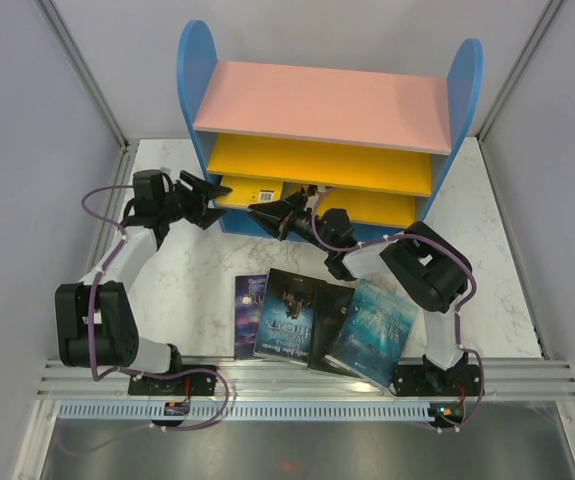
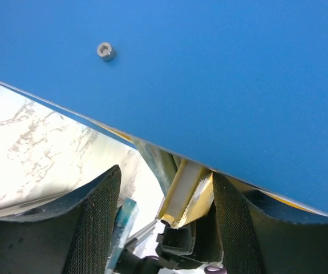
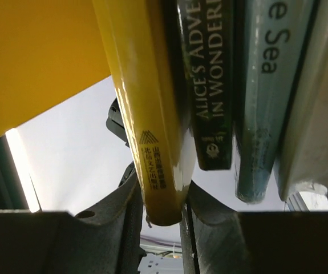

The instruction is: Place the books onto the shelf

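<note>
The shelf (image 1: 322, 105) stands at the back, with blue sides, a pink top and yellow boards. My right gripper (image 1: 265, 215) (image 3: 162, 188) is shut on the spine of a yellow book (image 3: 152, 114) (image 1: 252, 190) that lies flat on top of a stack at the left end of the lower shelf. Beneath it lie a dark green book (image 3: 209, 85), a light blue book (image 3: 263, 103) and a pale one (image 3: 312, 114). My left gripper (image 1: 217, 203) (image 2: 166, 174) is open at the front edge of the blue side panel (image 2: 209, 74). Its jaws stand on either side of the yellow book's corner (image 2: 189, 197) without touching it. Several books (image 1: 292, 315) lie on the table.
The loose books lie fanned between the arm bases, with a teal one (image 1: 372, 330) on the right and a black one (image 1: 332, 325) beside it. Both grippers crowd the shelf's lower left opening. Walls close in the marble table (image 1: 182, 290) on both sides.
</note>
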Robot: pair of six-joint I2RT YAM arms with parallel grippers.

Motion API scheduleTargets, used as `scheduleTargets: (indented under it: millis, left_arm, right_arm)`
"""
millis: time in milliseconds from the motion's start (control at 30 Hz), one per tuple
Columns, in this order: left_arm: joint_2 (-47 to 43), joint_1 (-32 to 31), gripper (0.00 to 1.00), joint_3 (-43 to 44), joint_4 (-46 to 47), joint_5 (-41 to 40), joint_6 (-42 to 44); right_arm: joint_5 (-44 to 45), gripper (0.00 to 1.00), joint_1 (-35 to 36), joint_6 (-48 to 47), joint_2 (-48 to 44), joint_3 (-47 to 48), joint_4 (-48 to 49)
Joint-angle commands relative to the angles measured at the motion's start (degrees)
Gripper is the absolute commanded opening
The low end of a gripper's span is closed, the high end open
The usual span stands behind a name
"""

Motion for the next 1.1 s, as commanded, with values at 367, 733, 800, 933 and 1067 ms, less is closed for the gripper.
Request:
scheduleTargets:
  millis: [367, 733, 800, 933, 1067]
  left_arm:
    - [-6.1, 1.8, 0.70, -1.8, -19.2, -5.6, 12.4]
    - [-17.4, 2.6, 0.75, -1.4, -28.0, -4.7, 15.9]
    - [-19.3, 2.6, 0.76, -2.1, -29.6, -4.3, 16.7]
    - [-22.4, 2.6, 0.76, -3.8, -32.0, -4.8, 18.1]
    - [-25.8, 2.6, 0.76, -6.5, -34.0, -5.1, 19.1]
  right_arm:
    - [5.1, 0.31, -0.1, 2.9, 3.9, 6.4, 4.4]
    - [5.6, 0.30, -0.1, 1.5, 4.7, 7.4, 5.3]
    - [5.1, 0.30, 0.1, 1.2, 3.2, 5.9, 5.9]
    - [3.1, 0.34, 0.4, -1.3, -1.1, 2.3, 5.6]
    - [-1.3, 0.40, 1.5, -4.6, -6.1, -1.4, 4.3]
